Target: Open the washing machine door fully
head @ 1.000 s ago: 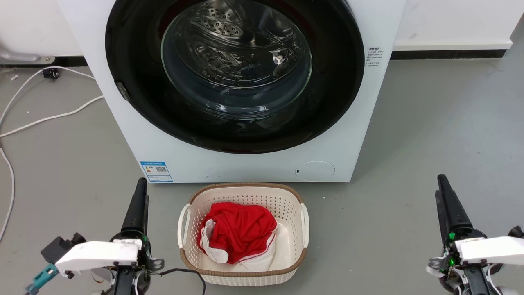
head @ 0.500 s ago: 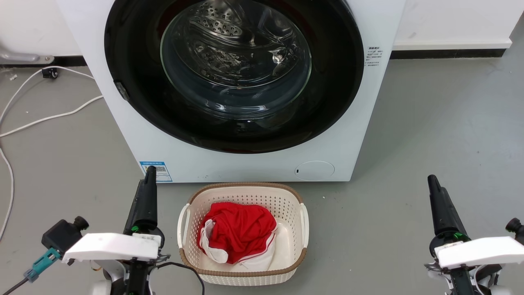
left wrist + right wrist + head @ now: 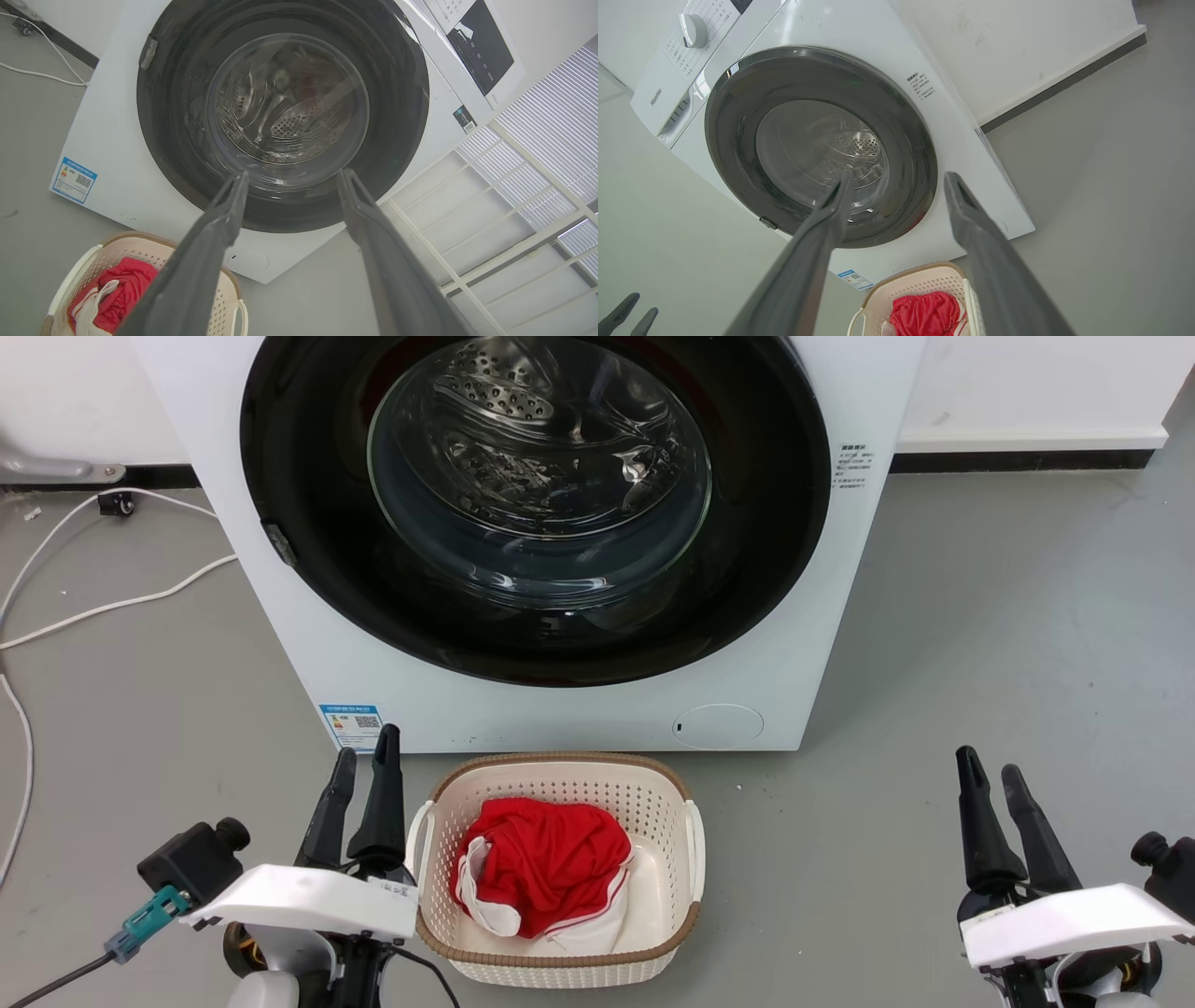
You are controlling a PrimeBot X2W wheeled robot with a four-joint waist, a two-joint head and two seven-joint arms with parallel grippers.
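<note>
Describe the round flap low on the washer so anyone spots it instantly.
Find the white front-loading washing machine with its glossy black round door. Below it, near the lower right corner, sits the white circular flap. Unlike the blue rectangular label at the lower left, it is plain and round.

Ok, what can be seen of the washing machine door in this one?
The door is a round glossy black disc, nearly as wide as the washing machine, with a bulging clear glass window in its centre showing the holed steel drum behind. A grey tab sits at its left edge. It lies shut, flat against the front. Nothing touches it: the left gripper and right gripper are open, low and apart.
</note>
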